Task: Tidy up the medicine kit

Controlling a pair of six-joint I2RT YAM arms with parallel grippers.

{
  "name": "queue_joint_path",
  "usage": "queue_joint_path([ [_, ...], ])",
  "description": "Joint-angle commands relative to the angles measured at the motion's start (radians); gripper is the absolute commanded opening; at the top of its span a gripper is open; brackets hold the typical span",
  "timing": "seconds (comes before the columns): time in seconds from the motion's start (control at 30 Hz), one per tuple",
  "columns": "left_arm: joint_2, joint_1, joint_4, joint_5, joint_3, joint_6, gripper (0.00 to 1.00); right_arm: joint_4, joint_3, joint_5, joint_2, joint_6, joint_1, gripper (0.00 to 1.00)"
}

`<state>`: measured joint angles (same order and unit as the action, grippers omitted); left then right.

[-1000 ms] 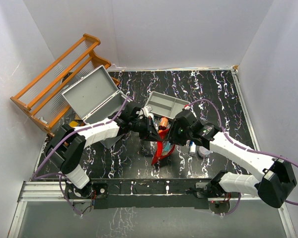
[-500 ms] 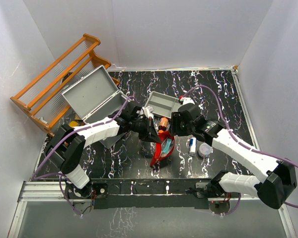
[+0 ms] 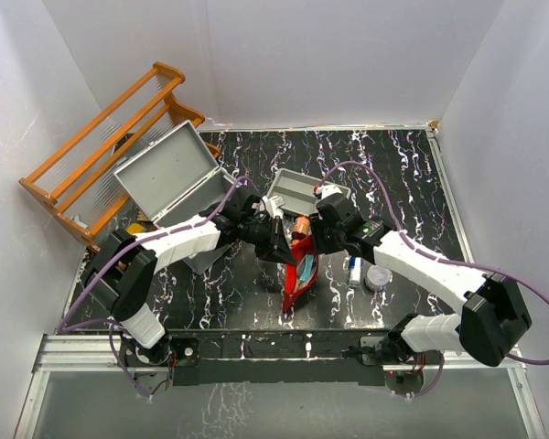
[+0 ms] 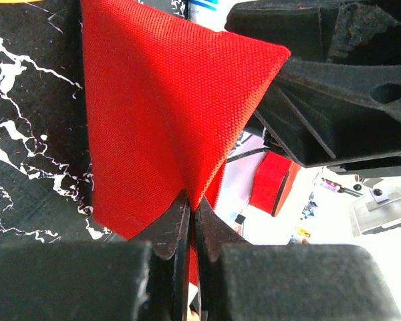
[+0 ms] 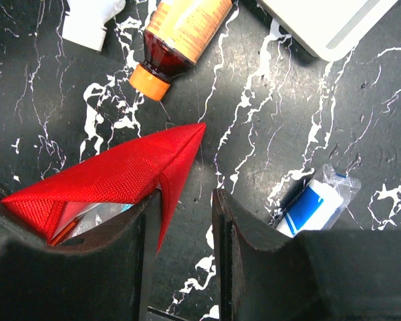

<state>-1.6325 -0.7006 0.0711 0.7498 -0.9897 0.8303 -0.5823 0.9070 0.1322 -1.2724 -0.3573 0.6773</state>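
Running off the right wrist view's top edge: amber bottle (image 5: pixel 187 27), pale tray (image 5: pixel 324 23). Hiding behind the right fingers (image 5: pixel 244 267): half the blue tube (image 5: pixel 311 207), part of the red pouch (image 5: pixel 113 177).

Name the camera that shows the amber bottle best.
Right wrist view: the amber bottle lies close and sharp, orange cap plain, base cut off by the frame. Top external shows only a small, distant patch. Left wrist, filled by the red pouch, does not show it.

I count one medicine kit (image 3: pixel 169 174), one red pouch (image 3: pixel 300 265), one grey tray (image 3: pixel 302 192) at 12 o'clock from it, one wooden rack (image 3: pixel 101 137), one amber bottle (image 5: pixel 184 27), one blue-and-white tube (image 5: pixel 314 207), one round tub (image 3: pixel 378 276) and one white object (image 5: pixel 90 17) on the tabletop (image 3: pixel 393 174).
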Motion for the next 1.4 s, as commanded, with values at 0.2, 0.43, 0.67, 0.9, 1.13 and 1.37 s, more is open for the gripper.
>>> queue_joint_path([
  [0.2, 0.003, -0.003, 0.01, 0.056, -0.044, -0.01, 0.0, 0.275, -0.067, 0.003, -0.025, -0.076, -0.005, 0.19],
  [0.43, 0.021, -0.003, 0.008, 0.048, -0.036, -0.003, 0.13, 0.359, -0.113, 0.013, 0.03, -0.171, -0.005, 0.04],
  [0.67, 0.118, -0.004, -0.053, 0.026, 0.042, 0.027, 0.47, 0.278, -0.11, 0.157, 0.039, -0.399, -0.001, 0.0],
  [0.9, 0.335, -0.005, -0.114, -0.112, 0.182, -0.043, 0.61, 0.139, -0.054, 0.273, 0.008, -0.569, 0.001, 0.0],
  [1.13, 0.444, -0.011, -0.215, -0.186, 0.323, -0.042, 0.61, 0.089, -0.053, 0.342, 0.003, -0.685, 0.0, 0.0],
  [1.37, 0.432, -0.016, -0.281, -0.238, 0.38, -0.029, 0.57, 0.087, -0.057, 0.333, 0.008, -0.713, 0.001, 0.0],
])
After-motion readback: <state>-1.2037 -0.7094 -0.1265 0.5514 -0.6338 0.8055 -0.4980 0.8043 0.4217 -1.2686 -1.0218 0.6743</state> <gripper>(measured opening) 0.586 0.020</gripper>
